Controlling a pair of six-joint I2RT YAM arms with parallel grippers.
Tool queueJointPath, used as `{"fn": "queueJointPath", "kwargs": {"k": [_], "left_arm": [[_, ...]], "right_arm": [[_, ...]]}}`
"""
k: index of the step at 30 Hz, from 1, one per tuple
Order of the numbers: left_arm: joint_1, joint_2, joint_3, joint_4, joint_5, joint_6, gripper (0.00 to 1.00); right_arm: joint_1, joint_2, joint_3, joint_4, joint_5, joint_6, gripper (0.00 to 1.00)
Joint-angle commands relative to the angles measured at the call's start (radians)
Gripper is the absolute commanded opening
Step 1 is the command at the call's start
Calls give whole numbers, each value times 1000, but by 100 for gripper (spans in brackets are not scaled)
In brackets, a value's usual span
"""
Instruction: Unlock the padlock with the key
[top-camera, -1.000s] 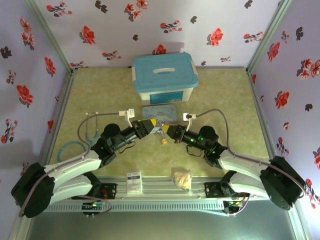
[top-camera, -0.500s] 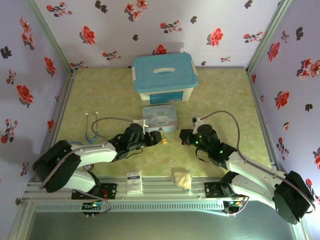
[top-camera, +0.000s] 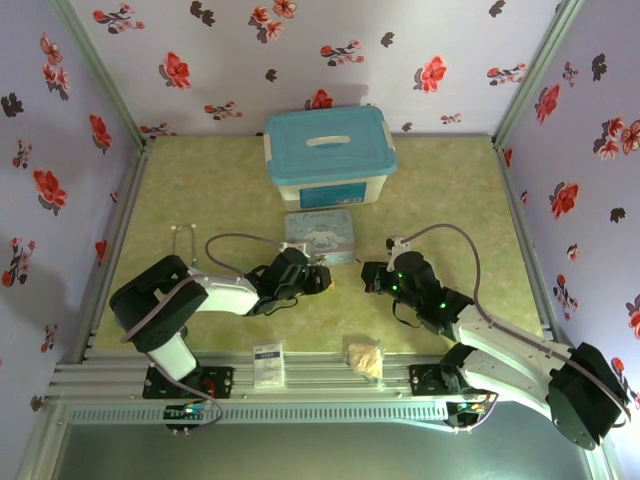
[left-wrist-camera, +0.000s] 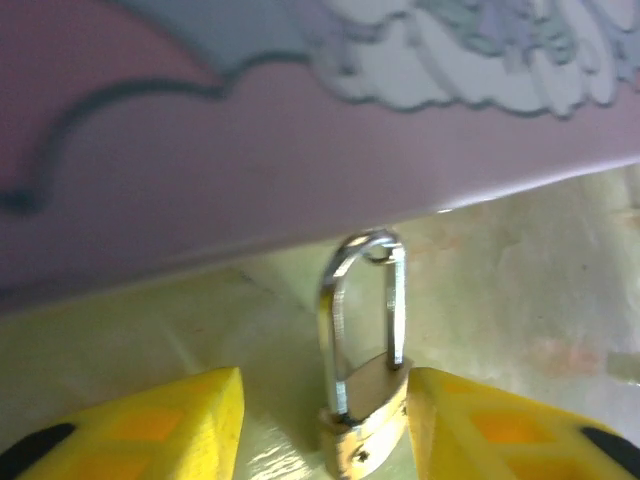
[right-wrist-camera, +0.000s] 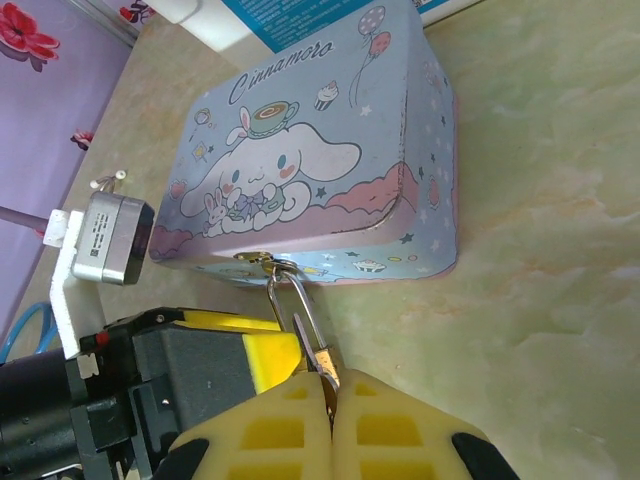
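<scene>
1. The green worktop (top-camera: 460, 200) carries a lidded blue storage box (top-camera: 330, 155) at the back, with both arms reaching in from the near edge.
2. The left arm (top-camera: 215, 292) is folded tight and low. Its elbow juts out towards the left wall and its forearm lies almost flat, pointing right.
3. The right arm (top-camera: 500, 340) stretches from its base at the right, running low and leftward, with its wrist level with the other arm's.
4. The cartoon tin (top-camera: 320, 235) sits just in front of the box, and both wrists point in below its near edge.
5. The left gripper (top-camera: 318, 279) is parted around the padlock. One yellow pad (left-wrist-camera: 470, 430) touches the brass body, while the other pad (left-wrist-camera: 180, 420) stands clear of it.
6. The right gripper (right-wrist-camera: 333, 395) has its pads pressed together, aimed at the lock from the opposite side.
7. The padlock (left-wrist-camera: 365, 425) stands upright against the tin's near wall, between the left gripper's pads. Its silver shackle (left-wrist-camera: 335, 320) rises to the tin's clasp.
8. The key (right-wrist-camera: 322, 364) looks to be the thin dark sliver poking from the right gripper's tips, still short of the lock. It is not yet in the keyhole.
</scene>
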Motion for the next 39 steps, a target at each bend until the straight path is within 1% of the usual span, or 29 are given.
{"fn": "queueJointPath", "kwargs": {"k": [1,6,11,12,14,15,18,22,26,28,31,33,37,39], "left_arm": [[-22,35,31,-10,-45,9,43],[-33,69,42,-14,-52,7,43],[-53,104,52,3,-53,2,39],[-54,113,51,14,-51,-1,36],[-56,127,42,52,-43,-9,25],[-58,134,37,74,-40,-17,22],[-57,140,38,81,-40,-22,19],[-58,131,34,80,-41,-23,13],[-55,106,19,98,-40,-46,9],[-53,90,2,138,-41,-76,8],[-42,68,-34,225,-36,-135,4],[-34,59,-52,282,-29,-175,1],[-27,49,-74,360,-26,-230,0],[-27,44,-87,404,-32,-264,0]], "right_arm": [[-5,-15,-14,-16,24,-18,0],[-6,-12,-30,-1,28,-7,0],[-6,0,-42,13,29,3,0],[-6,6,-44,20,27,7,0],[-5,18,-56,43,18,16,0],[-5,29,-63,64,8,26,0],[-7,78,-95,151,-33,50,0],[-7,143,-102,187,-60,66,0],[-8,175,-116,252,-141,104,0],[-17,205,-145,337,-207,148,0],[-53,275,-179,469,-311,208,0],[-63,322,-177,502,-343,223,0],[-63,399,-155,557,-390,243,0],[-63,424,-139,551,-399,255,0]]}}
